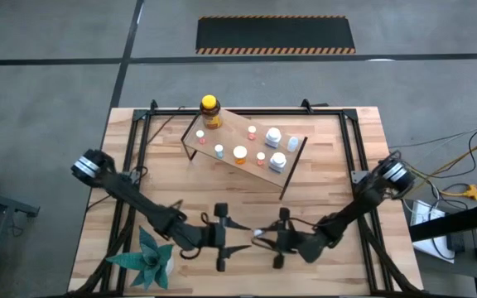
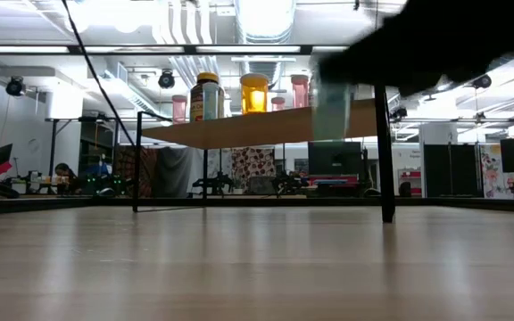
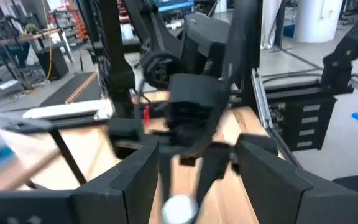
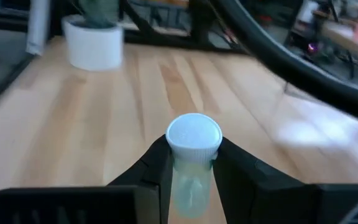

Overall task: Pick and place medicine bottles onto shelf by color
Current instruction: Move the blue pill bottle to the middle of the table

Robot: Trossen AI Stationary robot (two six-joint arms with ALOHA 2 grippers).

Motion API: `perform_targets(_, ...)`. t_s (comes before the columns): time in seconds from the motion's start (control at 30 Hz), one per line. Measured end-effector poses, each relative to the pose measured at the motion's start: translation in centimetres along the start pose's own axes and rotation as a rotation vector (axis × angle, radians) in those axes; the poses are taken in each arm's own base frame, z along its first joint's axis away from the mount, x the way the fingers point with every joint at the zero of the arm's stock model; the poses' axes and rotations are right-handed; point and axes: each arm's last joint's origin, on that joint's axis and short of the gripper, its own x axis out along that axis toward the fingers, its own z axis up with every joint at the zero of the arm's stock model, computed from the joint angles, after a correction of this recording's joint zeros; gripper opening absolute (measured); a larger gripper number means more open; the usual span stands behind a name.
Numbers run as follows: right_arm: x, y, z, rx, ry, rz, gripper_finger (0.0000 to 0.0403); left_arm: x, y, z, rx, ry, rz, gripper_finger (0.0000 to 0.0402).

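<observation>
I see a matt, pale wood-plank surface [image 1: 338,165] with visible grain. The shelf [image 1: 230,128] looks like smooth light wood on thin black metal legs. The bottle [image 4: 192,163] between my jaws is translucent plastic with a ribbed white cap.

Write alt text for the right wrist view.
The right gripper holds a small white-capped bottle between its jaws, over the wooden table. Farther off stand a white pot and dark arm parts.
</observation>
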Motion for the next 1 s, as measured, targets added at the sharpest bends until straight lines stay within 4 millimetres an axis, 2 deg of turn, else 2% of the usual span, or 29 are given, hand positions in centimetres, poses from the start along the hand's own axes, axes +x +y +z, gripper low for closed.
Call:
perform_targets(0.17, 1.4, 0.0, -2.4, 0.096, 0.052, -0.053, 0.009, 1.6, -1.0, -2.5, -0.012, -0.013, 0.01, 0.0199)
perform_targets(0.4, 1.8, 0.1, -3.7, 0.159, 0.08, -0.068, 0.0092, 2.6, -1.4, -4.4, -0.031, -0.006, 0.077, 0.0199)
perform_targets(1.0, 1.8, -0.1, -4.4, 0.162, 0.131, -0.086, 0.014, 2.7, -1.5, -4.9, -0.05, 0.005, 0.08, 0.0199)
